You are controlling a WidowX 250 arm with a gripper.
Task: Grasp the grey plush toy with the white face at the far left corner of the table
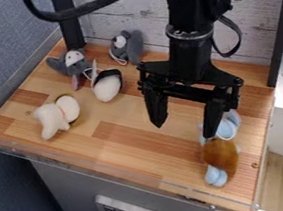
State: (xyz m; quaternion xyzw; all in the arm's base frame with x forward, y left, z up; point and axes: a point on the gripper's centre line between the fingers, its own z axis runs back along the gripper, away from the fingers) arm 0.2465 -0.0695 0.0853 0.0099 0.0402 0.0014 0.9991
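Brown-and-blue plush [220, 156] lies nearest, gripper [185, 130] up-left of it in view, fingers spread, nothing between, one tip overlapping its upper blue end (contact unclear). Gripping there would probably need fingers centred astride the brown middle, lowered gently; white plush [53, 119] well left of it.

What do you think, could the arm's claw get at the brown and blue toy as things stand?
Probably yes: the claw hangs open close to the toy, and nothing seems to cover the toy's brown middle, though the claw's height above it is hard to judge.
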